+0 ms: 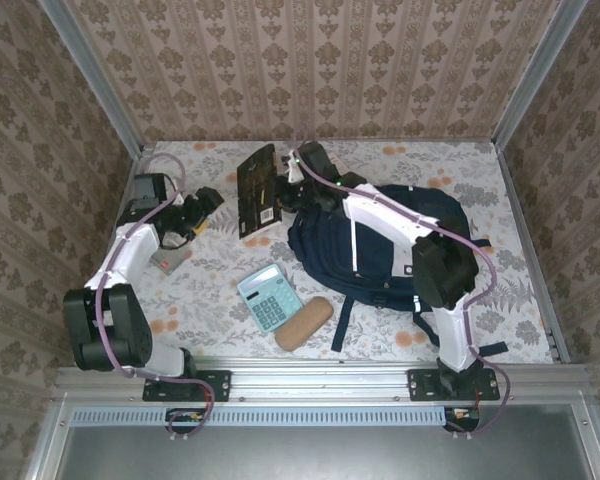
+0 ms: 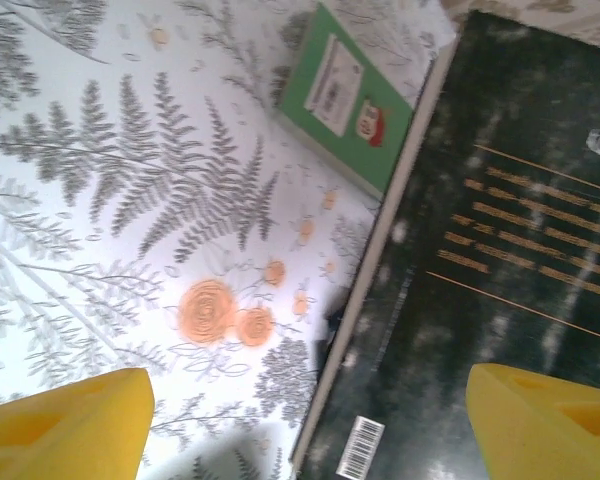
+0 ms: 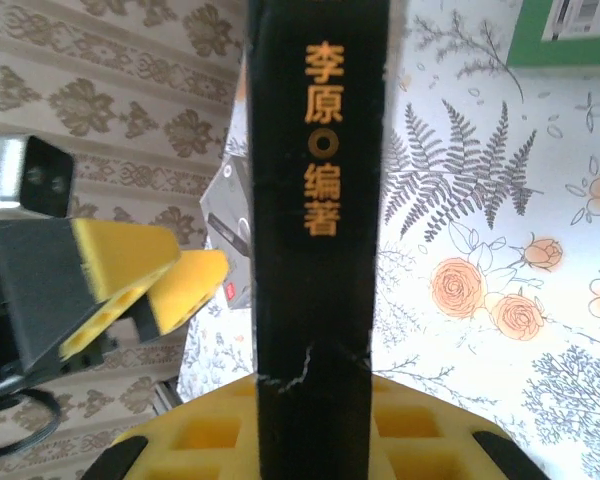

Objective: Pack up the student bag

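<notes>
**while one pinch holds the book, a slip is the main risk**

closed on the covers at the spine, the right end effector pinches the dark book, whose orange characters run up the right wrist view. the book is held at a tilt over the far side of the desk; whether its lower edge touches the surface cannot be told. just to its left the left end effector hangs with its yellow fingers spread wide and holding nothing, the book's barcoded cover right before it. a green booklet lies flat beside the book. the student bag lies on the right half of the desk, just right of the book, with the right forearm stretched over it; its opening cannot be made out. nearer the bases sit a light-blue calculator and a tan case.

the grip looks narrow for so broad a book, so the book could pivot or slide out on the way to the bag. a corner could also snag on the fabric if the mouth is not wide open. with the left fingers so near, a swing leftward could knock them.
</notes>
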